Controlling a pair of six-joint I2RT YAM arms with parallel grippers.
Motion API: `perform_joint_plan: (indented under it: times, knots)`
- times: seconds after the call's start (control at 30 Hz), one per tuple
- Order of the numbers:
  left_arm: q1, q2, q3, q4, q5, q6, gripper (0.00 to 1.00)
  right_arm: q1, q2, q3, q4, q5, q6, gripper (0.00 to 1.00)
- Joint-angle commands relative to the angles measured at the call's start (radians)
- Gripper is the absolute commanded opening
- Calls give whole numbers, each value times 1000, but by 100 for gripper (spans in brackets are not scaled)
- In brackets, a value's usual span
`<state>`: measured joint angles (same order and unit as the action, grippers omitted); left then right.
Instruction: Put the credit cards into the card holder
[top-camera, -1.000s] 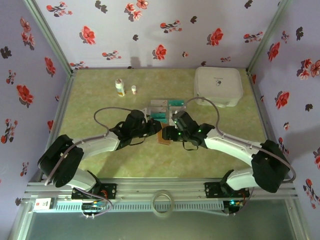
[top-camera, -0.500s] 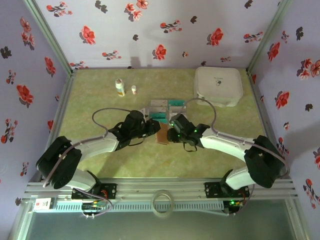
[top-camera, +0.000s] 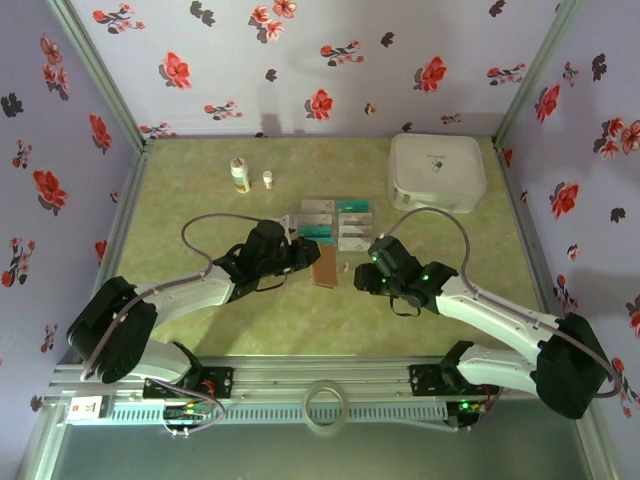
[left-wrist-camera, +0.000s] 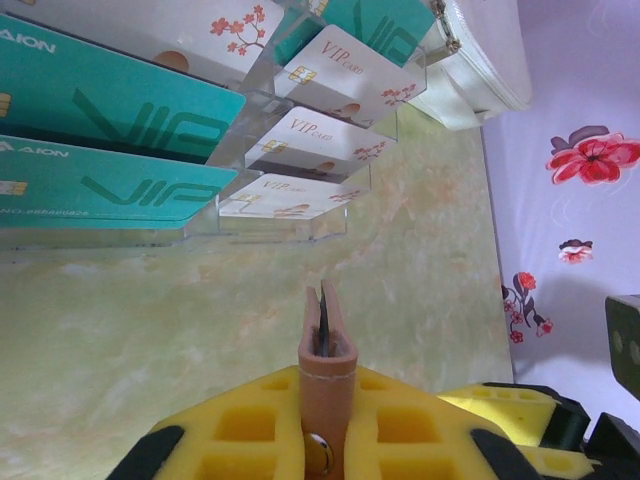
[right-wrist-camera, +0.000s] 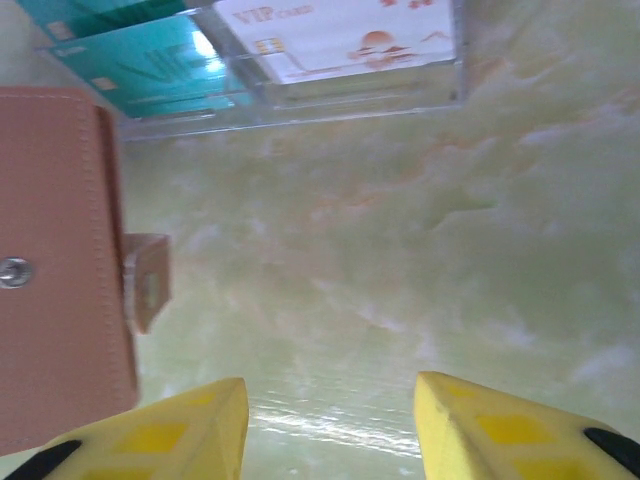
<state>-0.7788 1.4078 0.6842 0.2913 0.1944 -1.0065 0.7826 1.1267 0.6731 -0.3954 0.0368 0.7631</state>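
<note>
L gripper (left-wrist-camera: 327, 405) clamped on card holder (left-wrist-camera: 326, 335), R gripper (right-wrist-camera: 330, 420) empty w/ jaws apart just beside it; I fear its pinched-tight slot jams the credit cards (left-wrist-camera: 120, 115).

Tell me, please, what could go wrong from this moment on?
The left hand pinches the card holder by one end, and its mouth looks barely open, so a card may miss it or push it askew. The cards lie close together in the clear tray, so the open right hand might drag the tray.
</note>
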Motion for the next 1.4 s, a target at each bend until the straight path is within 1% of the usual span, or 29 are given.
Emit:
perform_joint_plan:
  times: [0.0,0.1,0.23,0.47,0.57,0.7,0.83,0.93,1.0,1.2,1.37]
  knots:
    - [6,11,21,-7,-8,34,0,-10,11,39,81,-75,32,48]
    - [7,10,22,-9,-7,34,0,-22,52,60,123,-117,36,48]
    - [7,7,21,-11,-5,33,0,-32,109,84,156,-132,34,47]
    - [6,-1,19,-15,-5,33,0,-66,190,84,230,-165,35,41]
    - [7,-1,15,-10,-5,32,0,-82,225,84,271,-202,41,34]
    - [6,3,6,-1,-5,31,0,-88,256,80,312,-252,52,18]
    - [7,13,-3,15,-6,29,0,-89,249,57,341,-269,67,0]
    - [6,24,-9,24,-10,37,1,-91,227,52,333,-273,68,0]
    - [10,34,-19,38,-15,41,6,-91,203,60,313,-273,68,0]
    - [24,77,-59,106,-15,38,34,-82,148,112,250,-302,71,0]
    - [31,110,-87,168,-15,24,52,-47,137,162,222,-302,73,0]
